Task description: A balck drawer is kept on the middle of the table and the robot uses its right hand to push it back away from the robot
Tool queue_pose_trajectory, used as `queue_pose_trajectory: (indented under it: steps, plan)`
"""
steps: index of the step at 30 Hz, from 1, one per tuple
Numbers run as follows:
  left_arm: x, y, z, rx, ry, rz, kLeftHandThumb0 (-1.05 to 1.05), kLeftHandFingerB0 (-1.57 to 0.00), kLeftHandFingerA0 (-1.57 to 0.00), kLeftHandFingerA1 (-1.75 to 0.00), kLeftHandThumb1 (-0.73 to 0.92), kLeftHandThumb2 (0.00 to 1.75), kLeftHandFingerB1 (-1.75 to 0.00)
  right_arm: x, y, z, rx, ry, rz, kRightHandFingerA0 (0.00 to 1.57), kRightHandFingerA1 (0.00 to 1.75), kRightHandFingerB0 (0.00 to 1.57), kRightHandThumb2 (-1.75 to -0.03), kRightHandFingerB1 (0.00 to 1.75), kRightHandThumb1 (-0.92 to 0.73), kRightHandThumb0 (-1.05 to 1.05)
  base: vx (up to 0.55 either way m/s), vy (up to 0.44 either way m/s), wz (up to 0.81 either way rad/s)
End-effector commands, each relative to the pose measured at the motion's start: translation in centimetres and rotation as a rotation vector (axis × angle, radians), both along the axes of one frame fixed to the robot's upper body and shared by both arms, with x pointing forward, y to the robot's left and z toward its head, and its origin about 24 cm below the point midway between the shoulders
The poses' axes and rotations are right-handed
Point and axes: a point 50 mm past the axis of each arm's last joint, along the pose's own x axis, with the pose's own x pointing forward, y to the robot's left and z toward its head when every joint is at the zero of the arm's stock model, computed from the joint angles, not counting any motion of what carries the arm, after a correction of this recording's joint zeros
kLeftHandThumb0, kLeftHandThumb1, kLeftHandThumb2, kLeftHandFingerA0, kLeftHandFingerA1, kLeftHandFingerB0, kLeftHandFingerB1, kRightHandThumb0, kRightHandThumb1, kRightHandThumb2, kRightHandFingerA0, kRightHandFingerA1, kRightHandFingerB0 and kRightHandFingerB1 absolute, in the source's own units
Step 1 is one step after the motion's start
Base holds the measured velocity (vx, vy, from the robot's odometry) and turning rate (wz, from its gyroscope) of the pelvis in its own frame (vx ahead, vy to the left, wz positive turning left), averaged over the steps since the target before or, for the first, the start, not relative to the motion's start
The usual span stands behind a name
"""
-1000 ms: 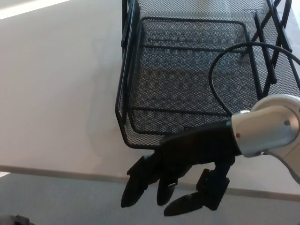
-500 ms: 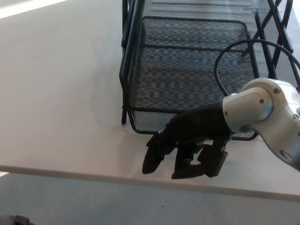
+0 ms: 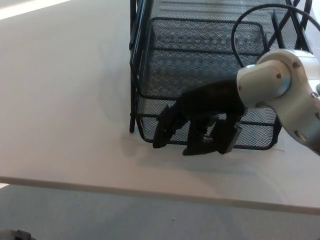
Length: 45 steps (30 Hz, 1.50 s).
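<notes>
A black wire-mesh drawer (image 3: 200, 60) sits in a black wire rack (image 3: 134, 65) on the white table (image 3: 65, 100). Only the drawer's low front wall (image 3: 260, 134) sticks out toward me past the rack's front posts. My right hand (image 3: 200, 120) comes in from the right and rests against that front wall near its middle. The black fingers (image 3: 162, 131) hang down loosely spread in front of the mesh, holding nothing. The silver wrist (image 3: 270, 80) is above the drawer's right part. My left hand does not show.
A black cable (image 3: 250, 20) loops from the wrist over the drawer. The table's front edge (image 3: 100, 186) runs across the bottom, with grey floor (image 3: 75, 215) below it. Bare tabletop lies to the left of the rack.
My right hand has moved from beyond the table's edge and away from me, onto the drawer front. The drawer has slid back into the rack.
</notes>
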Motion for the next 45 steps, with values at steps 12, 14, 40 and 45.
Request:
queue_pose_trajectory:
  steps: [12,14,40,45]
  plan:
    - [-0.1,0.4,0.1,0.017,0.008,-0.005,-0.57,-0.35,-0.49,-0.38,0.76,0.63,-0.33,1.6,-1.4,1.4,-0.018,-0.051,-0.061,0.37,0.54,0.31,-0.97,0.49,-0.66,-0.6,0.0,0.0,0.0]
    - [-0.1,0.4,0.1,0.02,0.012,-0.004,-0.57,-0.34,-0.48,-0.38,0.76,0.63,-0.32,0.7,-1.1,0.9,-0.009,-0.039,-0.01,0.38,0.55,0.32,-0.99,0.49,-0.65,-0.56,0.0,0.0,0.0]
    - [0.0,0.4,0.2,0.013,0.003,-0.014,-0.57,-0.36,-0.5,-0.39,0.76,0.63,-0.33,-13.5,-0.7,0.8,0.146,0.102,0.423,0.44,0.42,0.34,-0.64,0.35,-0.79,-0.51,0.0,0.0,0.0]
    - [-0.2,0.6,0.3,0.02,0.002,-0.009,-0.55,-0.36,-0.49,-0.38,0.77,0.63,-0.34,-12.9,-2.3,-2.5,0.177,0.21,0.293,0.44,0.42,0.35,-0.63,0.34,-0.79,-0.5,0.0,0.0,0.0]
